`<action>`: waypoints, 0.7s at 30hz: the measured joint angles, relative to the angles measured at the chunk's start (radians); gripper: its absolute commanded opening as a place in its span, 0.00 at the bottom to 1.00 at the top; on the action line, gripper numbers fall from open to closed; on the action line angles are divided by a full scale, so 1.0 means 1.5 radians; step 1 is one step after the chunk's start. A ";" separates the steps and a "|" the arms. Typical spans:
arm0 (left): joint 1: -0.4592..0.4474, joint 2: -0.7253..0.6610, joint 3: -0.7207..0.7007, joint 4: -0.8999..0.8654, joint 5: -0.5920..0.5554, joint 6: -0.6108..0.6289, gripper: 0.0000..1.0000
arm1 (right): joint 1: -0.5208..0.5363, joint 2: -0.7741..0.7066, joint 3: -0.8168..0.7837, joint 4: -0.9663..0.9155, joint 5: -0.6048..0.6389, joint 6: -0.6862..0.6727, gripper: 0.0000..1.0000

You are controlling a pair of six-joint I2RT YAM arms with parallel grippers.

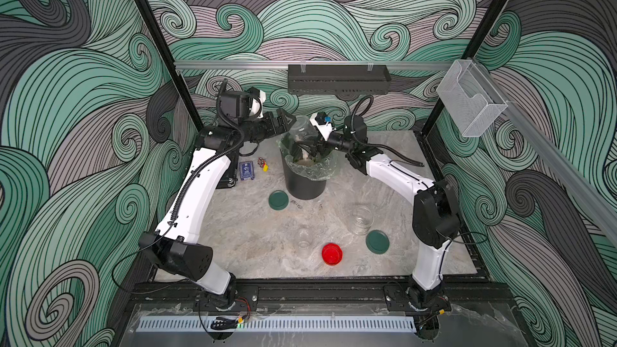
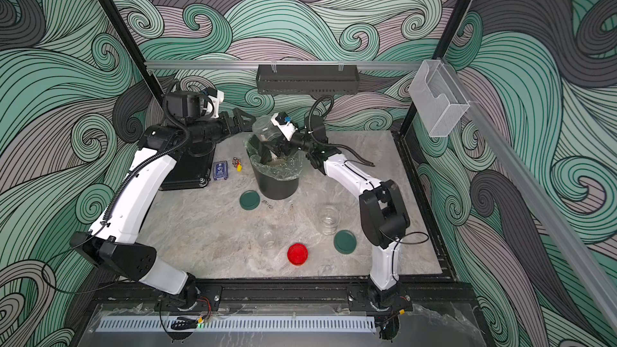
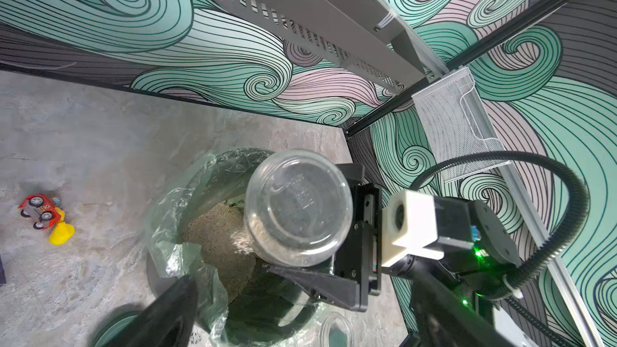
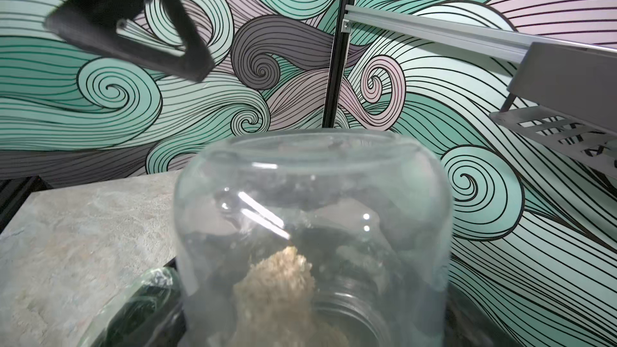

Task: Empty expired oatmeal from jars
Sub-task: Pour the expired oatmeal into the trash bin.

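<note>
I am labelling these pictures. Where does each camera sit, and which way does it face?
Both top views: high at the front, looking down on the grey marbled table and black plastic-lined bin; both white-and-black arms show.
Left wrist: on the left arm, facing the bin and the right claw; two blurred fingers of the open left claw show.
Right wrist: on the right arm, facing the upturned clear glass jar it holds; own claw unclear.
Shared: both wrist views show that jar.

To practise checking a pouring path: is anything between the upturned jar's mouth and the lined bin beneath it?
Nothing visible does. The right gripper holds the jar mouth-down over the bin, where oatmeal lies heaped inside. The open left gripper sits beside the jar's raised base, apart from it and clear of the mouth.
</note>
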 measured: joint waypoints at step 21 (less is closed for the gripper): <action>0.000 -0.134 -0.158 0.021 0.003 0.040 0.98 | -0.003 -0.031 -0.053 0.106 0.158 0.264 0.32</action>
